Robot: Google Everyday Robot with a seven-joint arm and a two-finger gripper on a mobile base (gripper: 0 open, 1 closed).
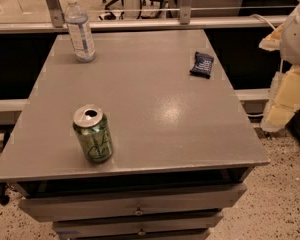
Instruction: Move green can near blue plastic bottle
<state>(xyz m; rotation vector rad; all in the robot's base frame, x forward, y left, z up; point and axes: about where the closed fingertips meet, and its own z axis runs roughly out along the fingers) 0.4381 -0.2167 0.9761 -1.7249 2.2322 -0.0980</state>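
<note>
The green can (pixel 93 134) stands upright near the front left corner of the grey table (pixel 155 94), its silver top open. The blue plastic bottle (pixel 79 29) stands upright at the table's far left corner, white cap on. The two are far apart, the can in front and the bottle behind. My gripper (pixel 286 100) hangs at the right edge of the view, off the table's right side, beside the white arm (pixel 299 31). It is far from both the can and the bottle and touches nothing on the table.
A small dark blue snack packet (pixel 202 64) lies at the table's far right. Drawers (pixel 135 206) sit under the tabletop at the front. A rail and glass partition (pixel 140 21) run behind the table. Speckled floor (pixel 275 199) lies to the right.
</note>
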